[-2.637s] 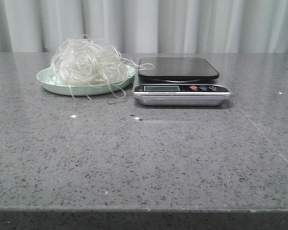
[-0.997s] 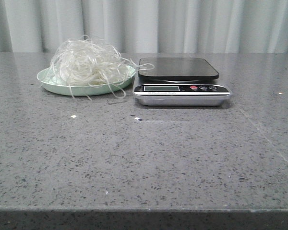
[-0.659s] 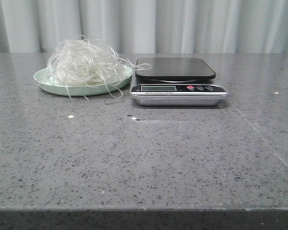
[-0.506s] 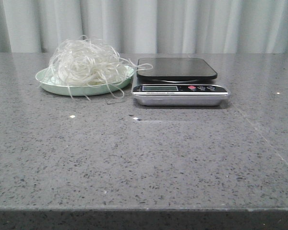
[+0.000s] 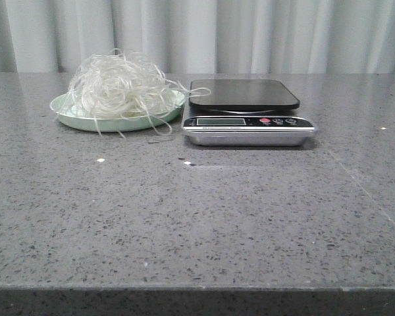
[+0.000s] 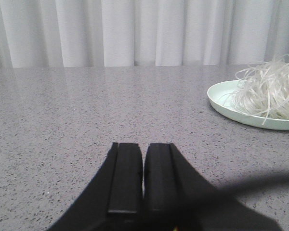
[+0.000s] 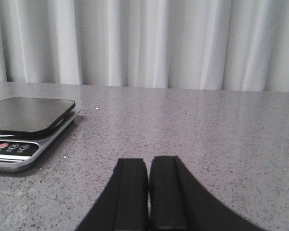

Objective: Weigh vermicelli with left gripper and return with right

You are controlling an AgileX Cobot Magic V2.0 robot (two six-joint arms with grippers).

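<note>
White curtains are hanging behind the grey speckled desk [image 5: 197, 217], and across the last seconds nothing on it is changing place — only the view is wobbling slightly. The vermicelli [image 5: 118, 89] is sitting heaped on the pale green plate [image 5: 72, 118], a stray strand reaching toward the bare scale [image 5: 247, 112] just beside it. The left hand [image 6: 142, 180] and right hand [image 7: 148, 192] are both resting closed and empty — which fits either noodles awaiting weighing or noodles already returned.

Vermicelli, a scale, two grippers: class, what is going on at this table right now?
Nothing is being held. The vermicelli sits piled on the pale green plate, a few strands trailing onto the edge of the scale beside it. The scale's black platform is otherwise bare. The left gripper and right gripper are both shut with nothing between them, low over the grey table. This fits either noodles awaiting weighing or noodles already weighed and returned.
</note>
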